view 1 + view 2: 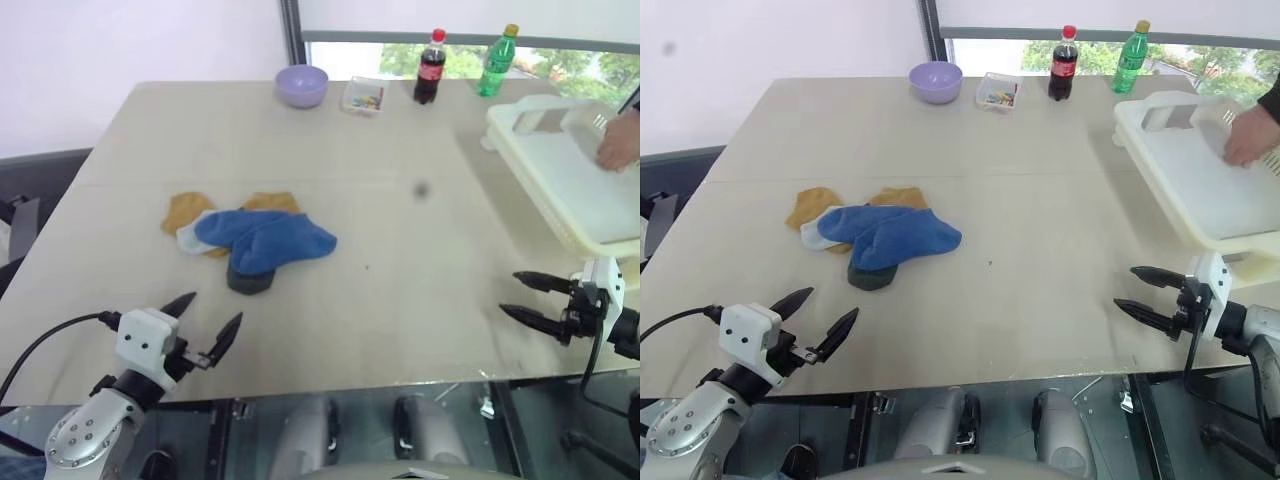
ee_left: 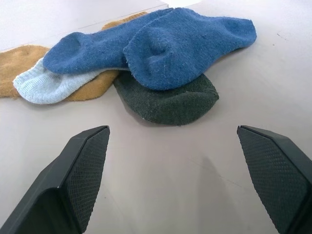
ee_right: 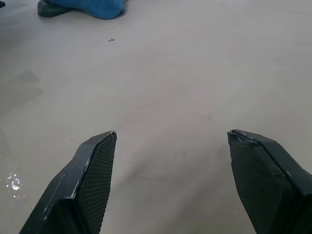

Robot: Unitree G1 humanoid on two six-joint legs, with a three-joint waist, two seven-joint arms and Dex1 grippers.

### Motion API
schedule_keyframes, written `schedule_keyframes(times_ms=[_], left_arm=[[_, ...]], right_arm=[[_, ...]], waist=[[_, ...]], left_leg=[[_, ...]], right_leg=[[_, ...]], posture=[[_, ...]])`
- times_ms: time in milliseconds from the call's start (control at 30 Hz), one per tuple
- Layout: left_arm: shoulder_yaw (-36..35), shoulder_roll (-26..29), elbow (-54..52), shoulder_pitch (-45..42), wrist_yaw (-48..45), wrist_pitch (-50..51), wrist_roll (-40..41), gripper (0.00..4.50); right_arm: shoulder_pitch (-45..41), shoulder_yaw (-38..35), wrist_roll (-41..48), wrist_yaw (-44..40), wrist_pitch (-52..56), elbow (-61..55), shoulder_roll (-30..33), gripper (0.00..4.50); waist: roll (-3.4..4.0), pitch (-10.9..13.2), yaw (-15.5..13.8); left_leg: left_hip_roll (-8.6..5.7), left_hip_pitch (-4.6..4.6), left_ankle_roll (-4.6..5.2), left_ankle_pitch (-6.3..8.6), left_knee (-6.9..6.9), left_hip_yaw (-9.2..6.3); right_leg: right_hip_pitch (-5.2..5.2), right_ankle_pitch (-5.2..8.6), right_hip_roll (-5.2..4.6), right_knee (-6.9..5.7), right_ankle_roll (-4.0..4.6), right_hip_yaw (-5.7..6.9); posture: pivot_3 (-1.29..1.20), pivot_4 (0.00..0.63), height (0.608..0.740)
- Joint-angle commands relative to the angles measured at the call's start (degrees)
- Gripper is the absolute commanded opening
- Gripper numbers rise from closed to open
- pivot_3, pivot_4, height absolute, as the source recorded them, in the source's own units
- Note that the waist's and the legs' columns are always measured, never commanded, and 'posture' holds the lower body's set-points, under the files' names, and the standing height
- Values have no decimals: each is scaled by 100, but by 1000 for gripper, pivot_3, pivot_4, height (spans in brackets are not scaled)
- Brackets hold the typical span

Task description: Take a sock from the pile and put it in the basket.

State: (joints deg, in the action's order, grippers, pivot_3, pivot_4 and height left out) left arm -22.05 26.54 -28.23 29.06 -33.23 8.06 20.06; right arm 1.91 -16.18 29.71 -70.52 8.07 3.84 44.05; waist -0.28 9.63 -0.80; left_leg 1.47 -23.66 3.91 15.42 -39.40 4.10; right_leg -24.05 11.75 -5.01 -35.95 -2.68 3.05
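Blue socks top the pile of mustard, pale grey and dark grey socks, left of centre on the beige table. White basket sits at far right, a person's hand inside it. Left gripper and right gripper both spread wide, empty, near edge.

Your left gripper hovers low at the near left, fingers spread wide, holding nothing. Your right gripper sits at the near right, pointing inward to the left, fingers apart, also empty.
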Motion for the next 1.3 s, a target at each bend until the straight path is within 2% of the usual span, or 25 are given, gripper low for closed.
schedule_keyframes(times_ms=[33,967,1133,1300], left_arm=[[-99,67,-139,-65,-56,-133,55,4500],[-67,119,90,-428,-241,-290,-3,4500],[-266,272,157,-497,-526,-189,377,4500],[-498,604,304,-511,-1184,-237,828,4500]], right_arm=[[54,-196,96,-2,-80,-106,28,3705],[-105,67,87,125,-115,-341,-322,3705],[-578,732,-45,342,92,-729,-718,3705],[-1506,1789,-401,1037,444,-953,-1642,3705]], waist=[[0,0,-3],[0,0,-1],[1,-1,17],[0,-2,48]], left_leg=[[0,0,0,0,0,0],[0,0,0,0,0,1],[7,2,0,0,0,1],[10,0,-2,-1,0,2]], right_leg=[[0,0,0,0,0,0],[0,0,2,0,0,-1],[-1,0,7,-1,0,-1],[-6,0,9,-2,1,0]], posture=[[0,150,733],[0,150,733],[0,150,733],[0,150,733]])
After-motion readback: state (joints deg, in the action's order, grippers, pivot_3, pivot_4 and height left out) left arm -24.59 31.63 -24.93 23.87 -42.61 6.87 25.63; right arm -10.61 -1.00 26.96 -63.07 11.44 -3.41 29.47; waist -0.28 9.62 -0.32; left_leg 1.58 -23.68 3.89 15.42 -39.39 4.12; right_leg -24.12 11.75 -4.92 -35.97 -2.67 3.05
